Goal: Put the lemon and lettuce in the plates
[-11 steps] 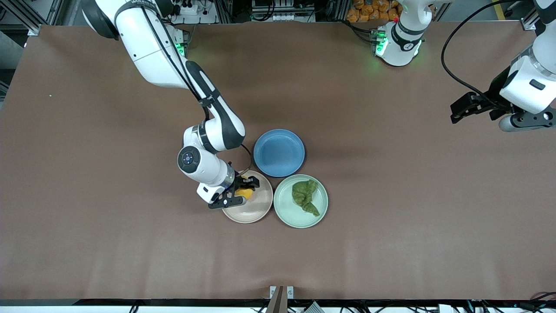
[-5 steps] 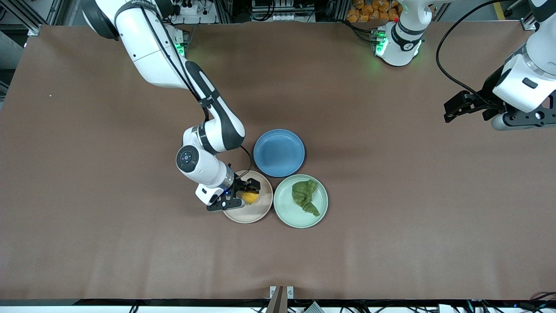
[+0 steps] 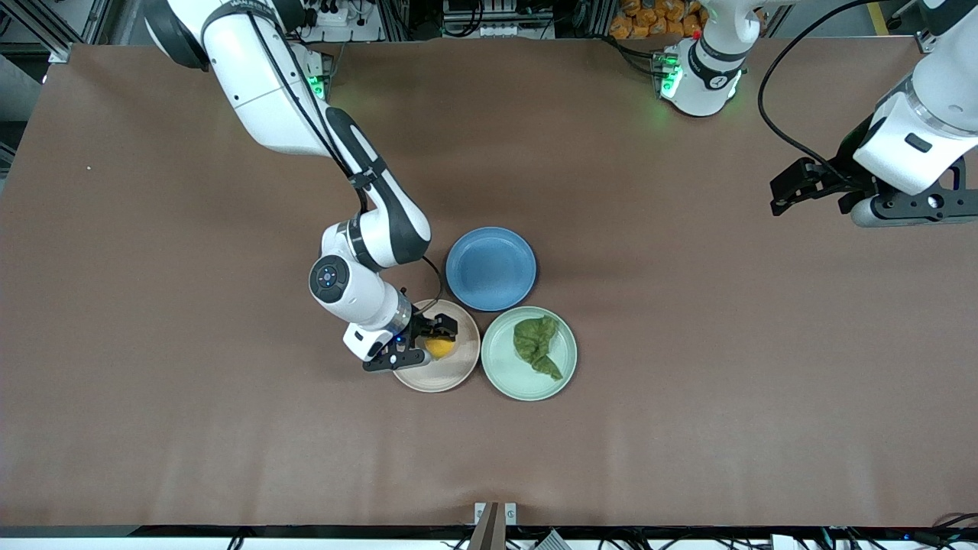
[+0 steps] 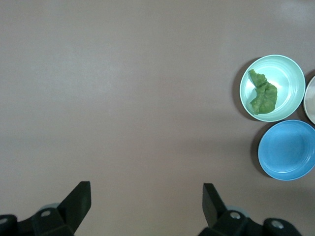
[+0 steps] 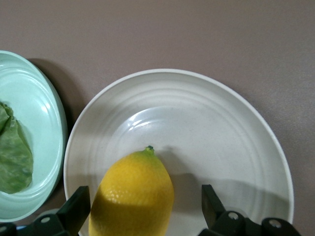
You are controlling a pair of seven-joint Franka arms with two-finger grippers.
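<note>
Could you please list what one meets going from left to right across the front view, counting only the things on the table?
beige-pink plate with the lemon in it → blue plate → mint green plate with the lettuce in it.

Two glossy white robot arms with black joint bands. The right arm (image 3: 290,114) carried a thin black cable along its links and a round dark wrist cap with a blue dot at its centre (image 3: 328,279). A looping black cable ran at about 9 o'clock from the left arm (image 3: 913,141). Both cylindrical white bases (image 3: 699,72) glowed with green lights. Each black two-finger gripper (image 3: 428,340) had angular matte fingers (image 4: 78,199) and silver screws.
</note>
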